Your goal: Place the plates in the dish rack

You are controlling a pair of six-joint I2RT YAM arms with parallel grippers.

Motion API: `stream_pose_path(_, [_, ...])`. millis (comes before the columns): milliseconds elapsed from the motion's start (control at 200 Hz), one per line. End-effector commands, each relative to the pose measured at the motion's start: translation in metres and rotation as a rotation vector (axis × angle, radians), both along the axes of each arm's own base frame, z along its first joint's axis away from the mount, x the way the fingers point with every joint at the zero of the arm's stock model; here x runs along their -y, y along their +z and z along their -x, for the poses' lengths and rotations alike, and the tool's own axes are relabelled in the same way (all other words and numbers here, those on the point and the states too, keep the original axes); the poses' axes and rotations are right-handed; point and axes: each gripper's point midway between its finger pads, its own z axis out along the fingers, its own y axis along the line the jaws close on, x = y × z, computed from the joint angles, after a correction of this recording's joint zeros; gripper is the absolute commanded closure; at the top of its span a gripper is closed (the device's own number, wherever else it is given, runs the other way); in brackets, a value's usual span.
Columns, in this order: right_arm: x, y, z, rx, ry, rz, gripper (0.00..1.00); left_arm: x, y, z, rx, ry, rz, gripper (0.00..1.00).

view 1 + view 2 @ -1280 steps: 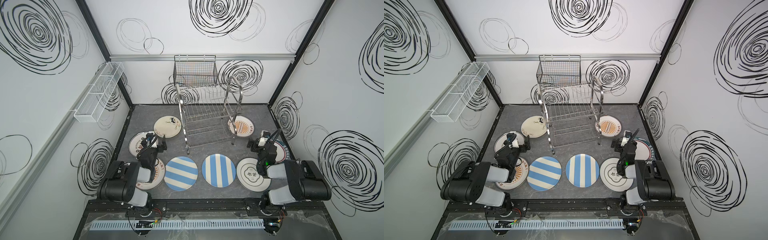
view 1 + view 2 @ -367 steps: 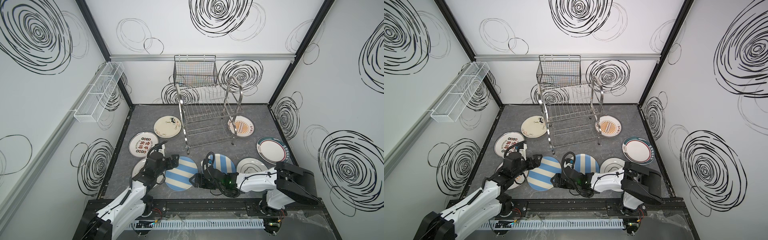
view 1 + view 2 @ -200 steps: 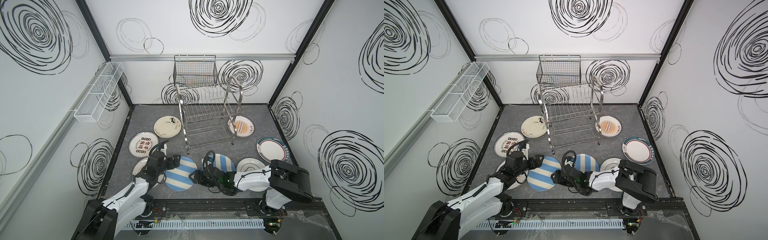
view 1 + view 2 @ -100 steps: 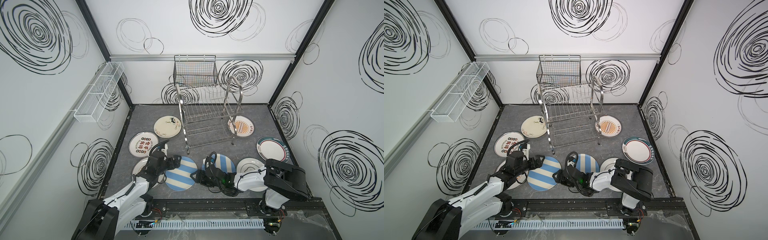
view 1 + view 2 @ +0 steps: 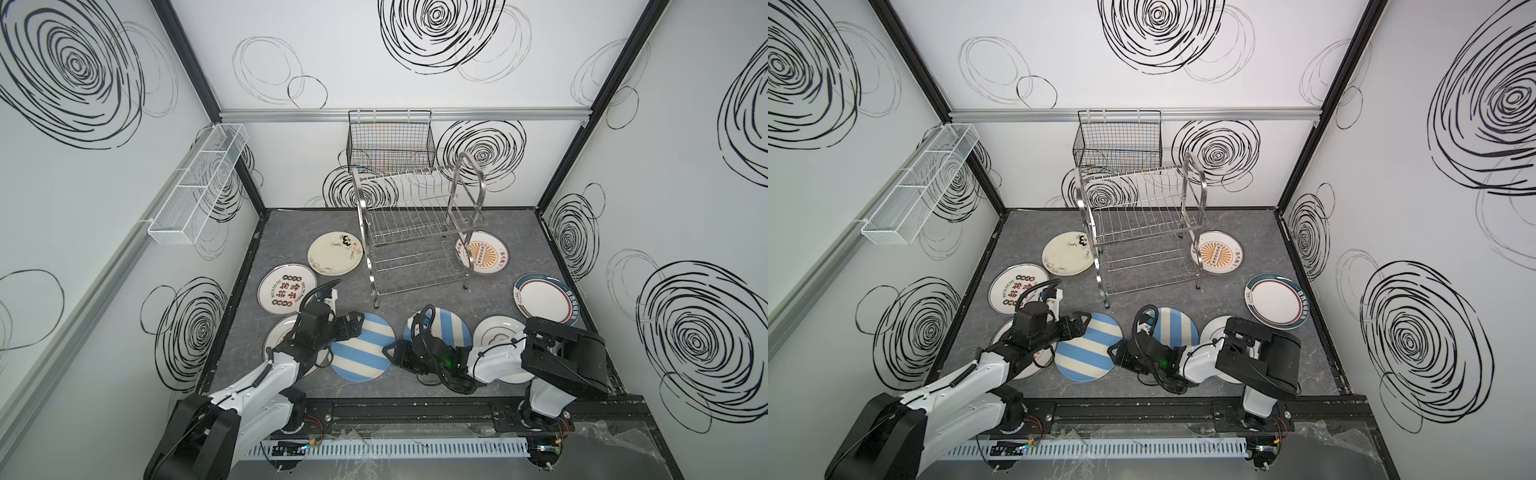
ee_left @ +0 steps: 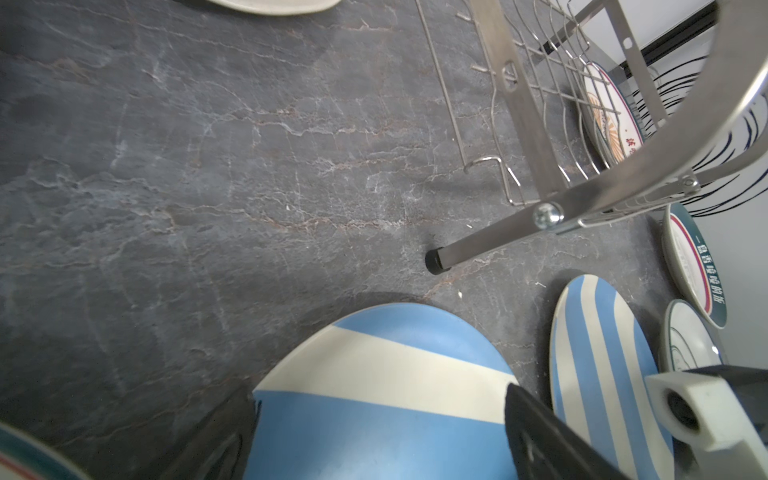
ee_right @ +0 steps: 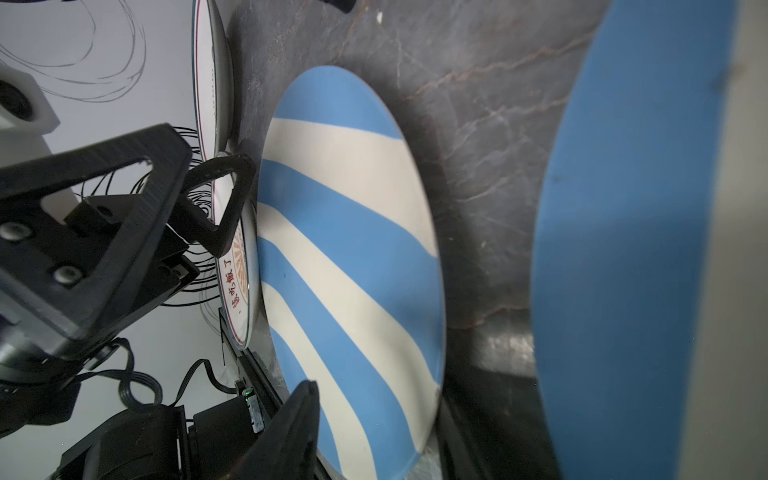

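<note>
Plate [image 5: 362, 352] with diagonal blue stripes on table [image 5: 415, 301], left claw [image 5: 354, 326] open astride its left rim, right claw [image 5: 390, 353] at its right rim, grip not discernible, rack [image 5: 360, 208] behind.

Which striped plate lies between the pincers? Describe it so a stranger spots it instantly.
Start at the steel dish rack at the back of the table, then come forward to the two blue-and-white striped plates. Yours is the left plate, its stripes slanted; the right plate has stripes pointing straight at the rack.
</note>
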Motion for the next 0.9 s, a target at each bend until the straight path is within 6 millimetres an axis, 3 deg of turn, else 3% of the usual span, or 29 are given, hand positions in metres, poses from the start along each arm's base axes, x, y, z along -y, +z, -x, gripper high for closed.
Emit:
stream_pose_path(0, [0.004, -0.007, -0.007, 0.004, -0.04, 0.005, 0.54, 0.005, 0.01, -0.006, 0.047, -0.022, 0.011, 0.04])
stream_pose_path(440, [0.005, -0.001, -0.019, 0.03, -0.066, -0.009, 0.64, 0.008, 0.011, -0.005, 0.057, -0.032, 0.011, 0.04])
stream_pose_path(675, [0.012, 0.011, -0.032, 0.078, -0.09, -0.012, 0.77, 0.008, 0.013, -0.006, 0.064, -0.035, 0.013, 0.04])
stream_pose_path(895, [0.007, 0.013, -0.032, 0.087, -0.079, -0.028, 0.81, 0.009, 0.013, -0.006, 0.062, -0.038, 0.016, 0.04])
